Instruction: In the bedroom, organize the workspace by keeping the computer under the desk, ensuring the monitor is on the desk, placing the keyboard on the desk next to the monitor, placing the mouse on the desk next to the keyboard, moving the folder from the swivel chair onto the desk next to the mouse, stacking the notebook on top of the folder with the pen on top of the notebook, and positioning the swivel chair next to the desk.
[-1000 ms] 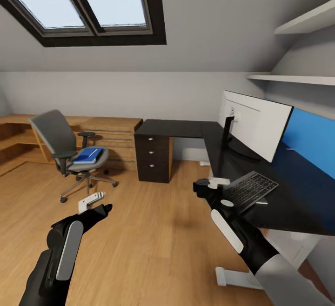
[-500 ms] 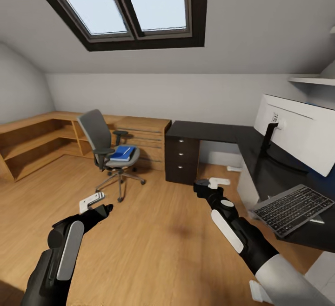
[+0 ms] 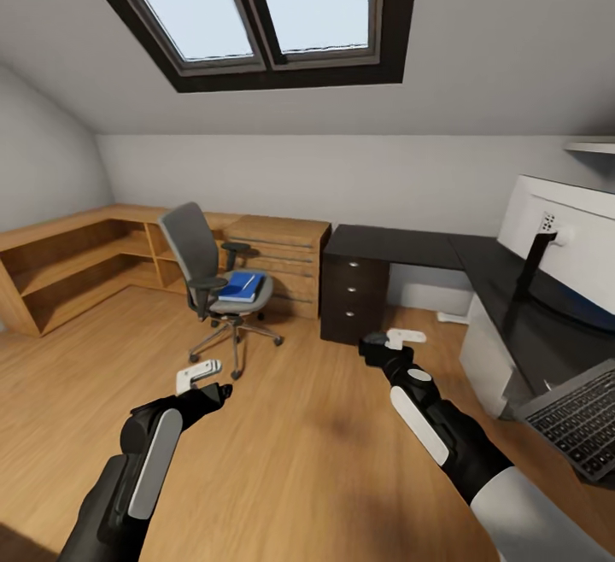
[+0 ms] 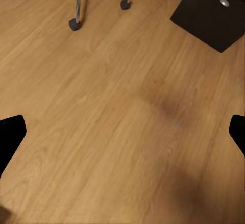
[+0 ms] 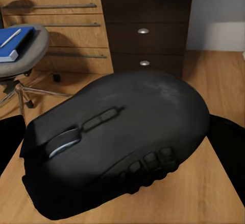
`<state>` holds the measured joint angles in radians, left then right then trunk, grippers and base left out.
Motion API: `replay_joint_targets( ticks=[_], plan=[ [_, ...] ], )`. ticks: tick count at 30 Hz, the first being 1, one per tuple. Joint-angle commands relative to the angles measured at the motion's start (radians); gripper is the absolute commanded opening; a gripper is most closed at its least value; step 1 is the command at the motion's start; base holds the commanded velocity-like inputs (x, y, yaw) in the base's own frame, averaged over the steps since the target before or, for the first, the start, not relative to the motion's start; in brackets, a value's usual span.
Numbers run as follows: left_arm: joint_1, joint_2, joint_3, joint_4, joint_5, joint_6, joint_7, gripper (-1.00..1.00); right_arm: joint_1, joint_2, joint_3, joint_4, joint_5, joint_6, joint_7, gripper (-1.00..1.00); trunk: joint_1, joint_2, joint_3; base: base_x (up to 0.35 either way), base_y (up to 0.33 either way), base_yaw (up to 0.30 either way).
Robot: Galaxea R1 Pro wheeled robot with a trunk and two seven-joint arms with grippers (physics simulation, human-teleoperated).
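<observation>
One mouse [image 5: 120,147] was clamped in the right gripper [image 3: 382,345]; left gripper [image 3: 205,378] spread, empty; one swivel chair [image 3: 205,276] ahead.

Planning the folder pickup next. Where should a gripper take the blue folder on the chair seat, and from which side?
Judging by its pose, grip the blue folder at its front edge, coming from the open front of the swivel chair seat. It lies flat, the backrest and armrests block the other sides, and a pen rests on top, so keep it level. The left gripper is open; the right gripper holds the mouse.
</observation>
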<state>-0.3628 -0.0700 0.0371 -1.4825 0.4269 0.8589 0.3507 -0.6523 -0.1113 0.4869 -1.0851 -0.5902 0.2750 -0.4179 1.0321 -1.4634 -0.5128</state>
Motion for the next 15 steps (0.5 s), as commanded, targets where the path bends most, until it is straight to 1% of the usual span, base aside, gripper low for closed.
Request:
replay_joint_targets(
  ticks=[1, 10, 13, 15],
  plan=[
    [-0.001, -0.001, 0.0, 0.0, 0.01, 0.003, 0.008, 1.0, -0.001, -0.002, 0.003, -0.001, -0.006, 0.003, -0.009, -1.0, 0.001, -0.001, -0.001, 0.331, 0.035, 0.001],
    [-0.001, -0.002, -0.012, 0.001, 0.01, 0.002, 0.01, 1.0, -0.001, -0.002, 0.002, -0.001, -0.007, 0.003, -0.012, -1.0, 0.001, -0.001, -0.001, 0.337, 0.009, -0.003],
    [-0.001, -0.002, -0.012, 0.001, 0.01, 0.002, 0.01, 1.0, -0.001, -0.002, 0.002, -0.001, -0.007, 0.003, -0.011, -1.0, 0.001, -0.001, -0.001, 0.339, 0.0, -0.133],
    [-0.001, -0.002, -0.012, 0.001, 0.01, 0.002, 0.01, 1.0, -0.001, -0.002, 0.002, -0.001, -0.007, 0.003, -0.01, -1.0, 0.001, -0.001, -0.001, 0.339, 0.0, -0.228]
  ],
)
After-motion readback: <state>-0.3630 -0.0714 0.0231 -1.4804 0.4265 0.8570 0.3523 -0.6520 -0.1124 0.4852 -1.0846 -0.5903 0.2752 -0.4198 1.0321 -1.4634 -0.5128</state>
